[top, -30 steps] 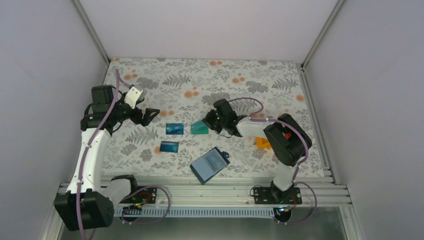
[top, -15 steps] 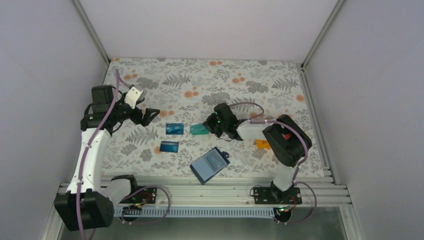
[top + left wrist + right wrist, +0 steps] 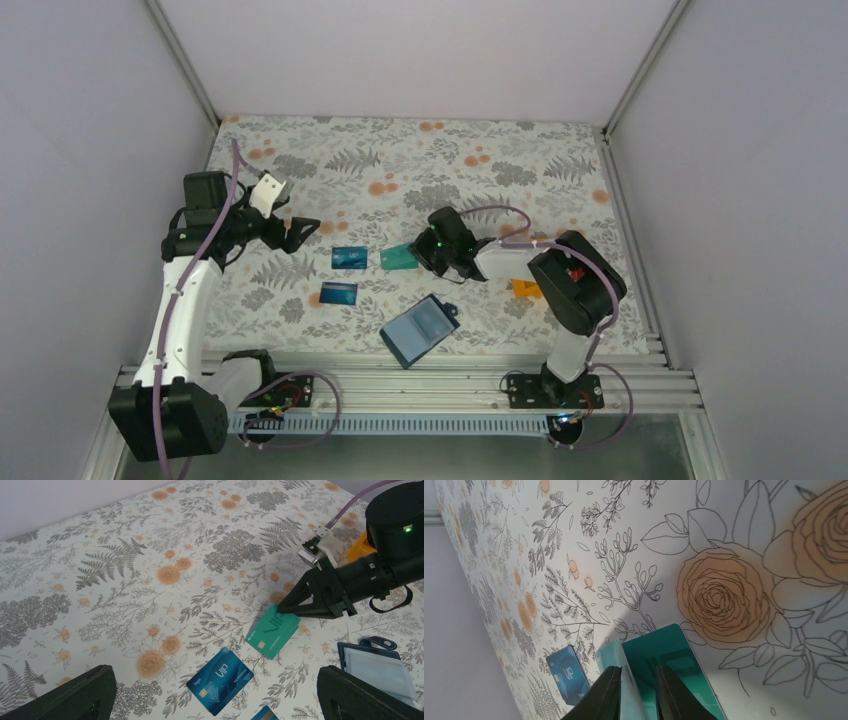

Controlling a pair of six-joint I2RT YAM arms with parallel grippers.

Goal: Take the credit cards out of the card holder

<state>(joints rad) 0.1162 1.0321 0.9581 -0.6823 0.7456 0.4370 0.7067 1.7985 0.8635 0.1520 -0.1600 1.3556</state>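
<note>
**Teal card out on the cloth, right gripper at its edge**

Card holder (image 3: 420,332) lies open with its pale inside up, tilted, on the floral tablecloth (image 3: 520,160) by the near edge. Teal card (image 3: 273,630) lies flat just beyond the holder, clear of it. Right gripper (image 3: 639,682) sits low at that card's right end. Its fingers stand a narrow gap apart with the card's edge between them — cannot tell whether they pinch it. Far blue card (image 3: 350,257) lies beside the teal one, beyond and left of the holder. Near blue card (image 3: 339,293) lies left of the holder, apart from it. Left gripper (image 3: 298,233) hangs well off to the holder's far left — jaws spread fully, nothing between them. Orange object (image 3: 525,288) sits right of the holder, partly hidden under the right arm
</note>
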